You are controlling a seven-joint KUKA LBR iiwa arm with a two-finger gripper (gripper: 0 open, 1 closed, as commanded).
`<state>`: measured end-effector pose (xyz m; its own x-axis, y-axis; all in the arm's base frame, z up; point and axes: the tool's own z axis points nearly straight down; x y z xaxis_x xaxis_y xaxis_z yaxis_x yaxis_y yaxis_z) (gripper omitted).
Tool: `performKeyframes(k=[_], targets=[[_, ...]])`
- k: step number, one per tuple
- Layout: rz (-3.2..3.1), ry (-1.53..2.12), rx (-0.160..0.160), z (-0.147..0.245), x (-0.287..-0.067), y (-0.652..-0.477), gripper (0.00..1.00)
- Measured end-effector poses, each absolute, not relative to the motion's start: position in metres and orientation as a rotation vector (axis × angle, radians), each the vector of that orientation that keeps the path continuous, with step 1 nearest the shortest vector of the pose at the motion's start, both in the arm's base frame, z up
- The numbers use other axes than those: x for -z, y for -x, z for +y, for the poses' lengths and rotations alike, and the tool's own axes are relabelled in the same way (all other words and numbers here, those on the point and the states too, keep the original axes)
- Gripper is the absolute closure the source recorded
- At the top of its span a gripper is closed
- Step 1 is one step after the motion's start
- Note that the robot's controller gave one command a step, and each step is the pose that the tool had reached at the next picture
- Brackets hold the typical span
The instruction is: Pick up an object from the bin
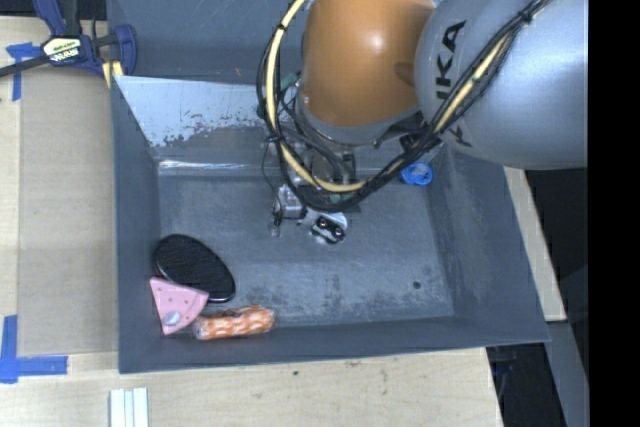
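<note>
Grey metal bin (pixel 380 265) under me: black oval pad (pixel 192 267), pink triangular wedge (pixel 175 303) and orange knobbly stick (pixel 235 323) huddle together lower left; small blue piece (pixel 417 175) sits centre right.

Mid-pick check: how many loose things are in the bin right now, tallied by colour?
Black oval thing: 1
Pink triangular piece: 1
Orange lumpy stick: 1
Blue small piece, partly behind the arm: 1
Total: 4
</note>
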<state>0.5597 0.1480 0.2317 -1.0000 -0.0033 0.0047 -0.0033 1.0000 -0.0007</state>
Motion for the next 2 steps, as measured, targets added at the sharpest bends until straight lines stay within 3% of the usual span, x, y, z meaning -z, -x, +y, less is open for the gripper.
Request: performKeyframes(k=[1, 2], targets=[[-3.145, 0.001, 0.002, 0.147, -0.237, -0.561, 0.0], [-3.142, -0.106, 0.003, 0.219, -0.11, -0.54, 0.0]])
